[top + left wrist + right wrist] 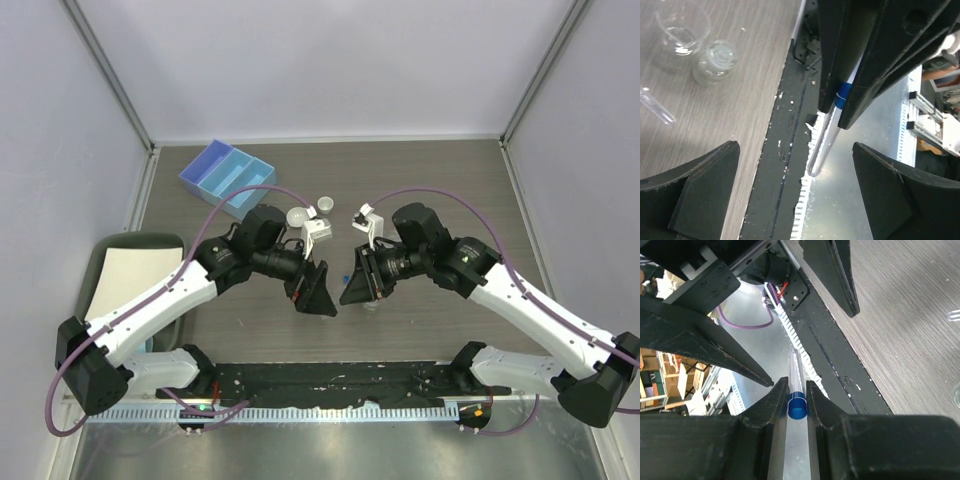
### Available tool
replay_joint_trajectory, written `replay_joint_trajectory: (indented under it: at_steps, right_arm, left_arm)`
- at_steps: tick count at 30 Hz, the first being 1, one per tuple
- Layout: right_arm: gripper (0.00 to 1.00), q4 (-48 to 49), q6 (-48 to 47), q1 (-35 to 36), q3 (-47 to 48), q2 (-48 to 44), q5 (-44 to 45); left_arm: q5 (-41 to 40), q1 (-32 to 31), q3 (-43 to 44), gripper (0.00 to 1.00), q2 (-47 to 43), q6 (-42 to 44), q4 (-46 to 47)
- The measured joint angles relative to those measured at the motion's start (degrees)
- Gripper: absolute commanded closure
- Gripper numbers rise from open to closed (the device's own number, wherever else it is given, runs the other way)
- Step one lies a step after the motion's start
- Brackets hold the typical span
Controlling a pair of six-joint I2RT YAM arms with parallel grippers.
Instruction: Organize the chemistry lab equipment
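**A:** Where is the tube, and which way does it point?

**B:** The blue-capped test tube (795,374) is off the desk (740,100), in the air between the two arms. The right jaws are closed on its capped end, with one finger (771,405) on each side of the blue cap. The glass body sticks out past the fingertips, roughly in line with them. Its rounded closed end leads toward the left arm.

**A:** And the long axis?

**B:** In the left wrist view it slants, cap uppermost and round end lowest. It shows against the black rail (775,165) and the metal strip (850,200) along the near edge.

**A:** The left jaws?

**B:** They are spread wide and hold nothing. Their two fingers (700,192) stand on either side of the tube's free end, apart from the glass.

**A:** What lies around it?

**B:** A clear glass beaker (682,30) stands upright on the desk. Just beside it is a small clear vessel (715,62); I cannot tell whether it is a funnel or a flask. A second clear tube (655,106) lies flat near them, cut off by the frame edge. From above, two small white dishes (298,216) sit just behind the left wrist. A blue compartment tray (228,175) sits beyond them at the far left.
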Motion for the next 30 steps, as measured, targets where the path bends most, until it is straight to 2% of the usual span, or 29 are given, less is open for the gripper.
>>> replay_joint_trajectory:
  at_steps: [6, 9, 13, 17, 22, 30]
  right_arm:
    - [0.99, -4.2, -1.4, -0.1, 4.0, 4.5, 5.8]
    - [0.99, -6.7, -2.6, -1.5, 7.5, 8.9, 9.5]
    - [0.99, -9.7, -3.8, -8.1, 11.3, 13.3, 14.1]
    - [0.99, -12.4, -4.7, -17.4, 14.8, 16.7, 19.8]
    - [0.99, -14.2, -4.6, -24.7, 18.7, 20.7, 31.9]
    - [0.99, -15.7, -3.8, -26.1, 23.8, 26.7, 50.1]
  left_arm:
    - [-7.5, 0.2, -0.1, 0.0, -0.2, -0.6, -0.3]
    - [-15.6, 0.2, -0.1, 0.0, -0.7, -0.8, -1.1]
    - [-26.7, 0.2, -0.1, 0.0, -0.8, -1.2, -2.8]
    - [-33.6, 0.3, -0.1, 0.0, -0.8, -1.5, -4.3]
    - [-37.2, 0.3, -0.1, 0.0, -0.8, -2.5, -5.3]
    - [-37.9, 0.3, -0.1, 0.0, -0.8, -3.2, -5.4]
